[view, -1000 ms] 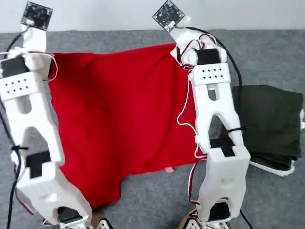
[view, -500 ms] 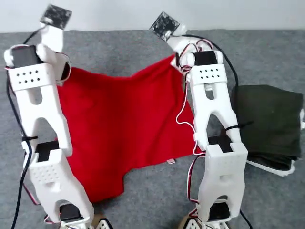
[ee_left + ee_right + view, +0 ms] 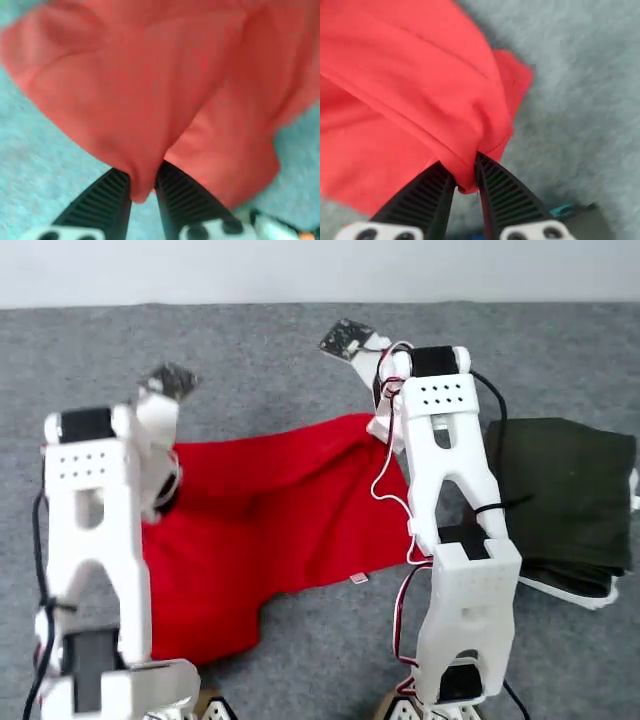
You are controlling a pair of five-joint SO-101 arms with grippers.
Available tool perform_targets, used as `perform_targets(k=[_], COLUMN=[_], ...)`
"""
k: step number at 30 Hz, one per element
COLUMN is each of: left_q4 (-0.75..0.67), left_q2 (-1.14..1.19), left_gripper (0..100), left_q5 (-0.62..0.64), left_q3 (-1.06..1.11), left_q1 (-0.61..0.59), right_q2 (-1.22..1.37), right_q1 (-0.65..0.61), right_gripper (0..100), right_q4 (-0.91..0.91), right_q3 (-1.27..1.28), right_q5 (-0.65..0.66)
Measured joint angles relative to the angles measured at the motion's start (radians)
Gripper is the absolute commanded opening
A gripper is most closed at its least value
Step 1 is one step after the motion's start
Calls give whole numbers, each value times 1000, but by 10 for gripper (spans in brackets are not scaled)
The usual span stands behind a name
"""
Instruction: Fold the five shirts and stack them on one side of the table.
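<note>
Item: soft, plain red cloth shirt [image 3: 270, 530], matte, with no print on the face that shows.
Location: on the grey felt-like table cover [image 3: 250, 350], between the two arms, left of the table's middle.
Form: the far edge is raised and bunched into a long ridge. The near part lies flat, with one flap running to the near-left.
Detail: a small white tag [image 3: 357, 579] sits at the near hem.
Left gripper [image 3: 142, 177]: black ribbed jaws are clamped on a pinch of the shirt's far-left corner. The cloth hangs in rounded folds.
Right gripper [image 3: 465, 172]: its jaws are closed tight on the seamed far-right edge.
Adjacent: a folded dark green-black garment [image 3: 565, 490] lies at the right side, beyond the right arm and apart from the shirt. It rests on a white cloth [image 3: 565, 590] that peeks out at its near edge.
</note>
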Motion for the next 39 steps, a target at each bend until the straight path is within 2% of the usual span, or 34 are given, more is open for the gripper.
perform_targets(k=[6,10,28,31,36,39], left_q4=[-2,-2,0,-3,-14,-14], left_q2=[-195,-275,-451,-451,-459,-460], left_gripper=[6,9,9,36,152,161], left_q5=[-72,-109,-265,-275,-341,-344], left_q3=[333,374,582,611,626,626], left_q1=[-55,-126,-133,-133,-160,-186], right_q2=[-26,-68,-327,-328,-330,-330], right_q1=[29,63,61,61,60,60], right_gripper=[10,10,13,64,240,255], right_q4=[178,183,183,183,183,183], right_q3=[3,28,535,557,557,557], right_q5=[52,64,104,104,104,92])
